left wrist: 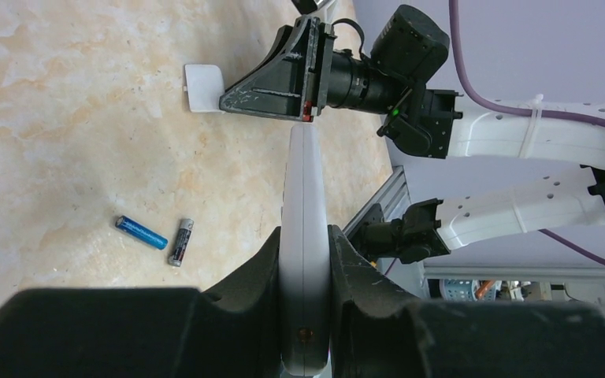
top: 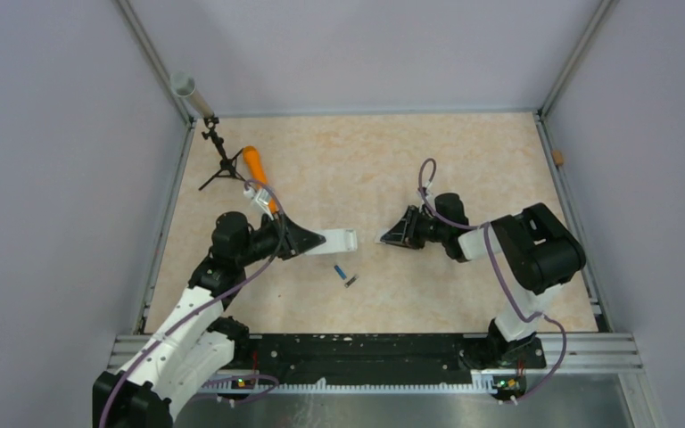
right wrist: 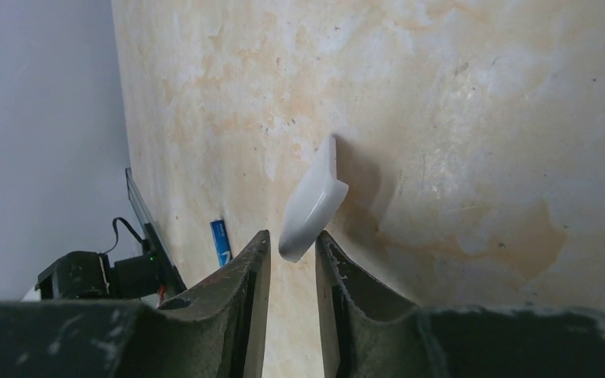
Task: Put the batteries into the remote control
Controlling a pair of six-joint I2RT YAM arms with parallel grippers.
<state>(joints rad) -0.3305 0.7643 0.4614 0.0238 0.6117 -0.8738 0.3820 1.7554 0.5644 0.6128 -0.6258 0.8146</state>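
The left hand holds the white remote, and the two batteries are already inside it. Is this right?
No. The left hand holds the remote, but the blue battery and the dark battery lie on the table, outside it. The left wrist view shows this.

Bright, soft, even light falls on the marbled table (top: pixel 464 160); shadows there are faint. In both wrist views the near fingers (right wrist: pixel 248 307) look blurred, the table sharp.

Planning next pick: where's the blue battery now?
Top view: the blue battery lies left of centre, just on the near side of the remote control, dark battery beside it.
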